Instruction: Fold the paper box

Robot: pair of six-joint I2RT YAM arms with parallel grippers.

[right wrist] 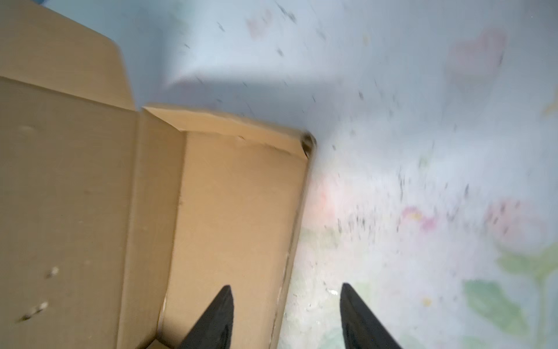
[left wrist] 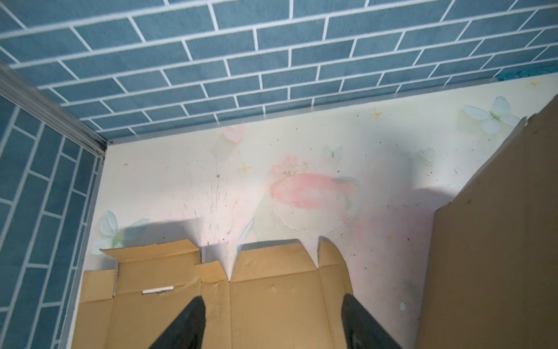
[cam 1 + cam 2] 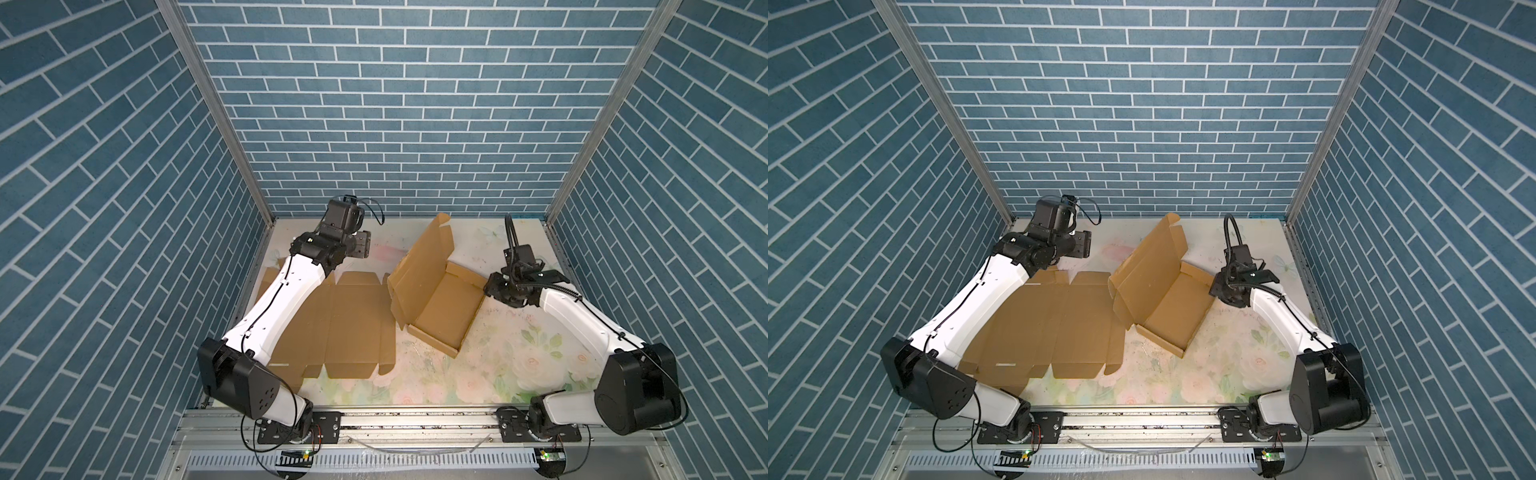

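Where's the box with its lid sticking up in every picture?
In a top view: the half-folded box sits mid-table, right of the flat cardboard sheet.
In a top view: same spot.
Left wrist: only its raised lid's back shows, beside that sheet.
Right wrist: close up, tray corner and lid.
Shared landmark: the flowered tabletop, seen in all four.
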